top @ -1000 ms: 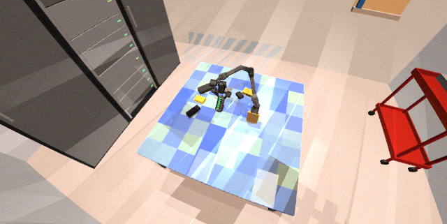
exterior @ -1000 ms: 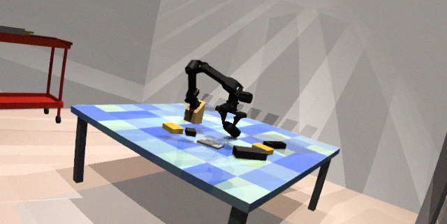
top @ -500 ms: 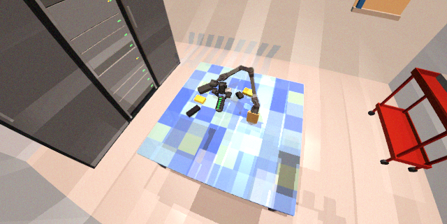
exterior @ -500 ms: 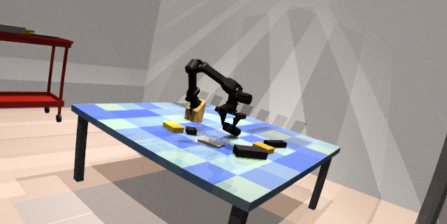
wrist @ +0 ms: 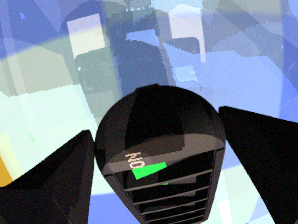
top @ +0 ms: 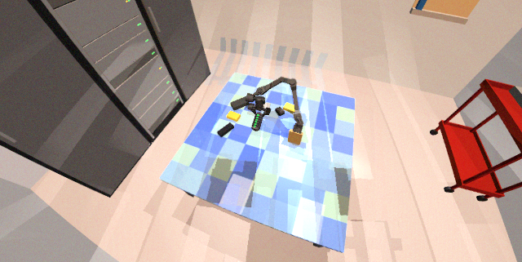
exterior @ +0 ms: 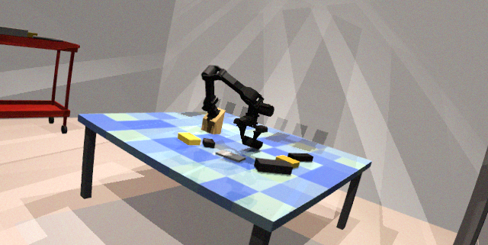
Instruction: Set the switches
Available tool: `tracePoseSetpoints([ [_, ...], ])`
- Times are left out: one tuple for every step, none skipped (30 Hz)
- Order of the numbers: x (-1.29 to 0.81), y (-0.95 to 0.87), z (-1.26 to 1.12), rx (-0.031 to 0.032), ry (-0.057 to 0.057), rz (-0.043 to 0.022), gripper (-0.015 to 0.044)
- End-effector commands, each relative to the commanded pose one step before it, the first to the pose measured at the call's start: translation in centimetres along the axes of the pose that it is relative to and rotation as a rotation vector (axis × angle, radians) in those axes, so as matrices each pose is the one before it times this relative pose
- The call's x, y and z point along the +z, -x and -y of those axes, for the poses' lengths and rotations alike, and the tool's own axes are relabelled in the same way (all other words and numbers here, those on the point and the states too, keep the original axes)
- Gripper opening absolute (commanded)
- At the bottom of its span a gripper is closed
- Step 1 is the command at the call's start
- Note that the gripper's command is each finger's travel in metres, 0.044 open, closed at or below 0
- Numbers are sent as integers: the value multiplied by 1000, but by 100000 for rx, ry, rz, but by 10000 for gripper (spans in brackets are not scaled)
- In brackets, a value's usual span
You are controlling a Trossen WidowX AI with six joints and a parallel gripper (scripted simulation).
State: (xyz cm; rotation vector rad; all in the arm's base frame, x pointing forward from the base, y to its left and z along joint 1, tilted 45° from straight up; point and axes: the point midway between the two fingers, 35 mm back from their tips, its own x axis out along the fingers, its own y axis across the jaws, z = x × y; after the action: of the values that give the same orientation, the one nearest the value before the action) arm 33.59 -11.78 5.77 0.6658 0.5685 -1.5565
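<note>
My black two-fingered claw (top: pixel 259 111) (exterior: pixel 251 139) (wrist: pixel 156 125) is pinching the dark grey controller unit with green-ended rocker switches (top: pixel 257 122) (exterior: pixel 252 144) (wrist: pixel 165 150) between its fingertips, tilted, above the blue-and-green checkered table (top: pixel 265 178) (exterior: pixel 225 184) (wrist: pixel 250 75), with a small black block (top: pixel 280 111) (exterior: pixel 209 143) nearby.

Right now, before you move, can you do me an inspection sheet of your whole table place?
Surface: patchwork blue-green tabletop
Job's things: controller unit held tilted; label reads "ON"
Clutter: two yellow blocks, several dark blocks, thin grey plate
End effector: fingers at both sides of the unit, gripping it
Cables: nothing seen
Surroundings: red trolley, dark server cabinet
</note>
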Motion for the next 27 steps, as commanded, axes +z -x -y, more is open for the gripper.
tracePoseSetpoints([
  [-206,-497,459,-1024,2030,-531,338],
  [34,-69,0,0,0,5,338],
  [34,-69,0,0,0,5,338],
  [33,-70,0,0,0,5,338],
  [33,-70,0,0,0,5,338],
  [32,-70,0,0,0,5,338],
  [32,-70,0,0,0,5,338],
  [32,-70,0,0,0,5,338],
  [32,-70,0,0,0,5,338],
  [31,-71,0,0,0,5,338],
  [30,-71,0,0,0,5,338],
  [30,-71,0,0,0,5,338],
  [30,-71,0,0,0,5,338],
  [29,-71,0,0,0,5,338],
  [29,-71,0,0,0,5,338],
  [28,-72,0,0,0,5,338],
  [27,-72,0,0,0,5,338],
  [27,-72,0,0,0,5,338],
  [27,-72,0,0,0,5,338],
  [27,-72,0,0,0,5,338],
  [26,-73,0,0,0,5,338],
  [25,-73,0,0,0,5,338],
  [25,-73,0,0,0,5,338],
  [25,-73,0,0,0,5,338],
  [24,-73,0,0,0,5,338],
  [24,-73,0,0,0,5,338],
  [23,-73,0,0,0,5,338],
])
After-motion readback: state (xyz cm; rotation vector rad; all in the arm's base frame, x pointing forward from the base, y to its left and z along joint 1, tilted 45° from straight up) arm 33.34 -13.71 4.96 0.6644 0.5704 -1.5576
